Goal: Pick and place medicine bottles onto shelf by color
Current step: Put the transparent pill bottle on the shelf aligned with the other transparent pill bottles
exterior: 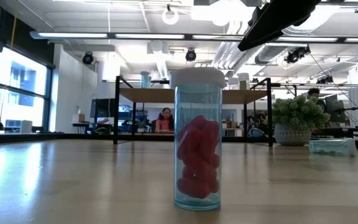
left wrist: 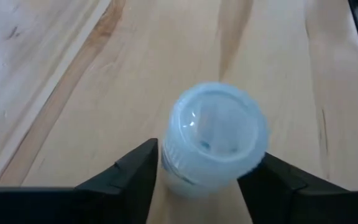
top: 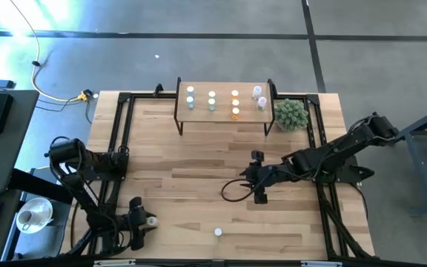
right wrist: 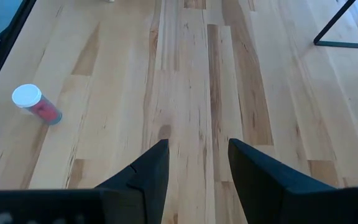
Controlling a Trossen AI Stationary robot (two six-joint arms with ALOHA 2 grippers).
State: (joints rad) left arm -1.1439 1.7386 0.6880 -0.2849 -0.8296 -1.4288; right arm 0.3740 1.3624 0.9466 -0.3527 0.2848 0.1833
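A clear medicine bottle (left wrist: 213,140) with a white cap stands near the table's front left, between the fingers of my left gripper (left wrist: 207,171), which shows in the high view as well (top: 147,221). A light-blue bottle (exterior: 197,140) holding red pills stands upright on its base near the front edge (top: 218,232). My right gripper (top: 258,185) hangs open over the table's middle, holding nothing (right wrist: 197,155). At the far edge the shelf (top: 224,113) carries several bottles (top: 211,100) in rows by colour. My left gripper has the clear bottle's body above the cap (left wrist: 169,168) between its two fingers, one finger on each side. The fingers slant down at it from the table's left side. The bottle is upside down; its clear base faces up.
A spiky green plant in a pot (top: 290,113) sits right of the shelf. Black frame rails (top: 117,141) run along the table's left and right sides. A cable loop (top: 233,191) hangs below the right arm. Planks lie between the shelf and the front edge.
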